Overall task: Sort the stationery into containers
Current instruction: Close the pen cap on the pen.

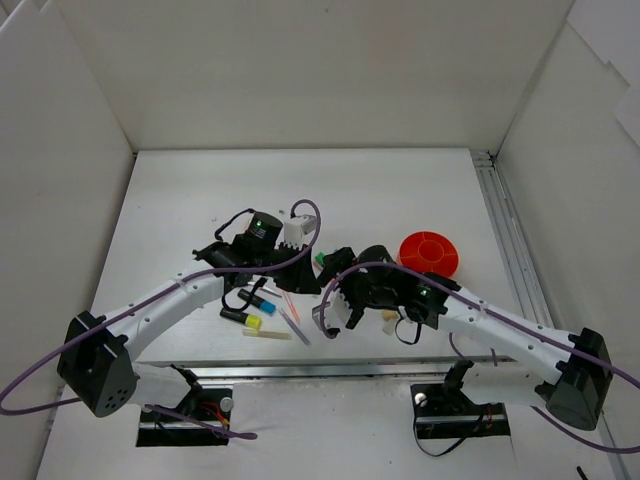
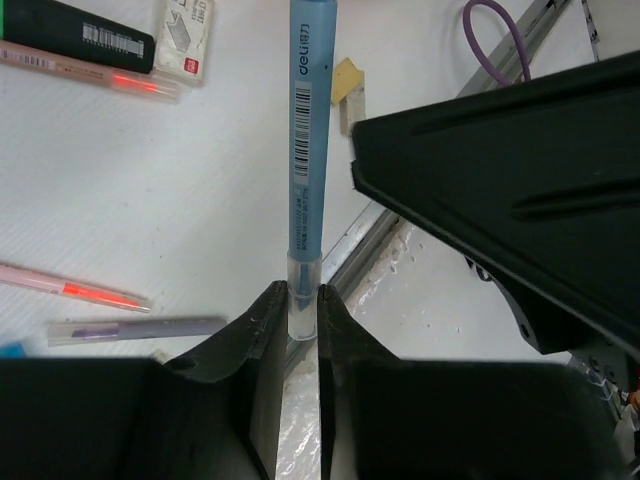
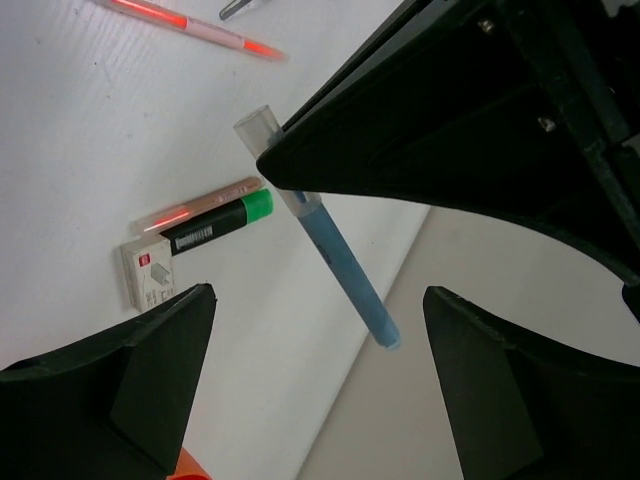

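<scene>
One pen (image 2: 305, 150) pinched, left tool (image 2: 303, 300); right tool (image 3: 318, 295) wide.

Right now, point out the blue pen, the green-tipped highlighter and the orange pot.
blue pen (image 2: 308, 140), left wrist view, middle of barrel.
green-tipped highlighter (image 3: 212, 229), right wrist view, black body.
orange pot (image 1: 404, 252), top view, left rim.

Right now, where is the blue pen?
The blue pen is pinched by its clear end in the left gripper, in the middle of the left wrist view. In the right wrist view it sits just ahead of the open right gripper.
</scene>
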Tool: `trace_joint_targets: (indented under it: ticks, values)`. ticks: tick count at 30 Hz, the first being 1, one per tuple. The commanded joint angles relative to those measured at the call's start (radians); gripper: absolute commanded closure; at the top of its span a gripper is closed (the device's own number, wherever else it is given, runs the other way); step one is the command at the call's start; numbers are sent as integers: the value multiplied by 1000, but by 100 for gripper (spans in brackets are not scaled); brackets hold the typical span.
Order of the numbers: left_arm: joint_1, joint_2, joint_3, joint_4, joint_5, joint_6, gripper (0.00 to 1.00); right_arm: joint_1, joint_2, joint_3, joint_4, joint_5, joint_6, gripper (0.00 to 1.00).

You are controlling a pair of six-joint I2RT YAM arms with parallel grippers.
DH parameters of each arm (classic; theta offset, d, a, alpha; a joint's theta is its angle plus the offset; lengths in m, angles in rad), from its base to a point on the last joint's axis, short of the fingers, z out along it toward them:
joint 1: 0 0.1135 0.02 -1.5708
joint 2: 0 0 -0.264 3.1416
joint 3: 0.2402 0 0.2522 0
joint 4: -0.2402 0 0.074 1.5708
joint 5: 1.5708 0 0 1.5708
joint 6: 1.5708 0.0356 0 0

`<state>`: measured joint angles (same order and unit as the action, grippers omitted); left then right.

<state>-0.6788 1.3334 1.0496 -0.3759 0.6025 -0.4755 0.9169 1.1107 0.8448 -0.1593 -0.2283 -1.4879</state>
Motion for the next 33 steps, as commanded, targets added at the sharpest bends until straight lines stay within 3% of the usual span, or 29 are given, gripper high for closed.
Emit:
trace_joint_targets:
  ticks: [1, 3, 6, 7, 17, 19, 20, 22, 23, 29, 33]
  values:
    - [-2, -23, 38, -6, 33, 0, 100, -7, 47, 45, 127, -42, 31, 19]
    - [-2, -22, 47, -12, 52, 2, 100, -6, 84, 19, 211, -48, 43, 20]
    - [-2, -30, 50, -24, 48, 3, 100, -9, 129, -22, 396, -34, 46, 32]
    - [-2, -34, 52, -37, 36, 0, 100, -9, 136, -20, 405, -37, 48, 40]
    - [-2, -39, 64, -28, 56, 9, 100, -12, 136, -23, 359, -126, 34, 89]
    - [-2, -48, 66, -27, 52, 12, 84, -12, 130, -23, 330, -131, 20, 95]
    - [-2, -53, 69, -27, 49, 18, 57, -12, 130, -23, 319, -134, 17, 97]
    - [-2, -72, 75, -29, 48, 26, 26, -12, 127, -27, 313, -135, 17, 100]
    - [-2, -83, 82, -28, 36, 34, 1, -12, 124, -26, 313, -140, 29, 100]
    - [21, -175, 119, -46, -102, 71, 1, -18, 113, -24, 302, -181, 81, 100]
    - [83, -325, 93, 32, -240, 83, 1, -50, 139, 40, 332, -252, 178, 100]
